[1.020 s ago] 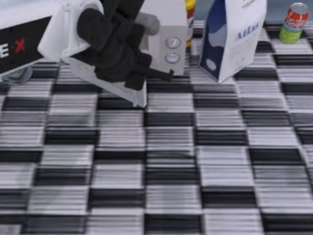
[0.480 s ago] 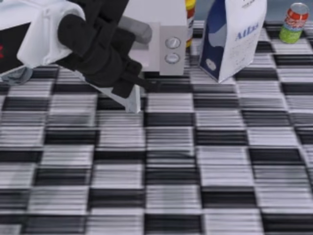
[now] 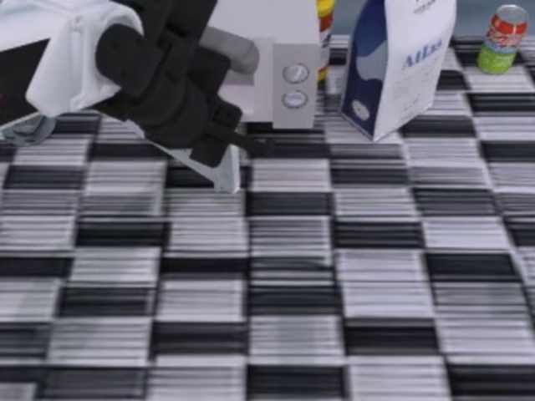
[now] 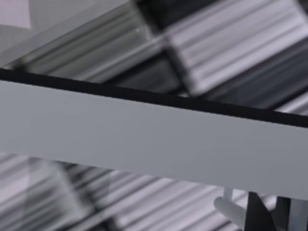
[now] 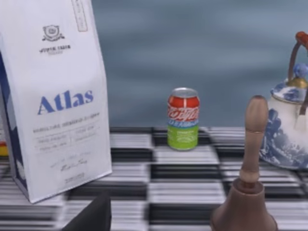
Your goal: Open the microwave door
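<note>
The light grey microwave [image 3: 280,38] stands at the back of the table, its two round knobs [image 3: 294,86] facing forward. The microwave door [image 3: 224,174] is swung out toward the left, and most of it is hidden under my left arm. My left gripper [image 3: 251,142] sits at the door's free end, shut on it. In the left wrist view the door [image 4: 144,139] crosses the picture as a grey band, with its pale handle [image 4: 231,209] beside a dark finger [image 4: 257,216]. My right gripper [image 5: 96,216] is parked out of the top view, facing the carton.
A blue-and-white Atlas carton [image 3: 401,58] stands right of the microwave, with a yellow object [image 3: 325,25] between them. A red-and-green can [image 3: 501,38] is at the back right. A wooden bell [image 5: 248,192] and a blue-patterned teapot [image 5: 288,120] are in the right wrist view.
My left arm pulled back and to the left and the door swung farther open with it; over the last half second almost nothing moved.
</note>
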Controlling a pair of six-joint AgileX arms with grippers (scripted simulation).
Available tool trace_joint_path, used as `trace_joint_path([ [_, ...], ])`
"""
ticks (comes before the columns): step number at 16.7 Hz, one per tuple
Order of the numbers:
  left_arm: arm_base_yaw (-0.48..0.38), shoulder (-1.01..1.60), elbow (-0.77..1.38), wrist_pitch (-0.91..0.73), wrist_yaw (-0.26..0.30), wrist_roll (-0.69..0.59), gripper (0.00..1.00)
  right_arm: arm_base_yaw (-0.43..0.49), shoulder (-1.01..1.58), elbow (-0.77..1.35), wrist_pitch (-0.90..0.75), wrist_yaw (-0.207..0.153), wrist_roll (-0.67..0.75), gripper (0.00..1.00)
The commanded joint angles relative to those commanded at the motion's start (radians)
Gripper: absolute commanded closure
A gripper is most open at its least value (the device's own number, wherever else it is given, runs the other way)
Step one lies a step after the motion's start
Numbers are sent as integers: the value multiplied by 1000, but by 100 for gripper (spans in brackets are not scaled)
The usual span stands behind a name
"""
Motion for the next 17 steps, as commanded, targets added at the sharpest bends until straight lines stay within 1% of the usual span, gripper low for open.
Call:
trace_joint_path([
  [17,0,0,0,0,0,0,100,0,0,0,0,0,0,0],
])
